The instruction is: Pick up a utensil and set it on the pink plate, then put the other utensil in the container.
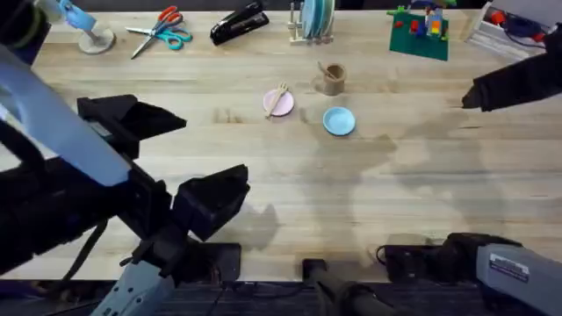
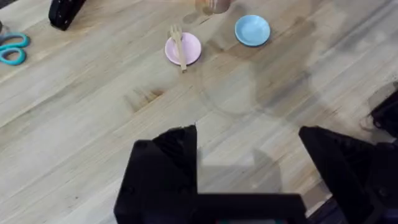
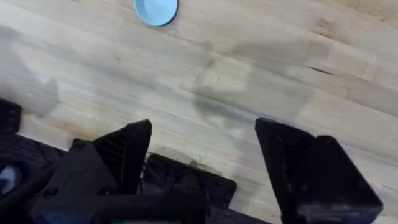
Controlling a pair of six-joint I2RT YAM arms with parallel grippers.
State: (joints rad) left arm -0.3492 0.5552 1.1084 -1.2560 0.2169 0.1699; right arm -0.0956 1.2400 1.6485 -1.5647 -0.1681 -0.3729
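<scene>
Left side first. My left gripper (image 2: 249,162) hangs over bare table (image 1: 290,202), jaws spread wide, nothing between them. Well beyond it lie the scissors (image 1: 160,28) and the black stapler (image 1: 239,23) along the far edge, out of any path I expect to need.

Centre. The fork (image 1: 281,95) lies across the pink plate (image 1: 277,104), tines overhanging the far rim. The container (image 1: 332,79) stands just beyond and to the right, with what looks like the spoon (image 1: 324,68) handle poking from it; too small to be sure. The blue plate (image 1: 339,121) sits near the pink one, apart from it. Both placements look done, by my judgement.

Risks: the fork balances on a small flat plate, so any brush or table bump could roll it off. The container is light and narrow; a swing from either arm could tip it. The plate rack (image 1: 313,21) stands near behind it.

Right side. My right gripper (image 3: 202,155) is also wide apart and empty, over the right side of the table. Broad open table lies between both grippers and the plates, so retreat room is ample.
</scene>
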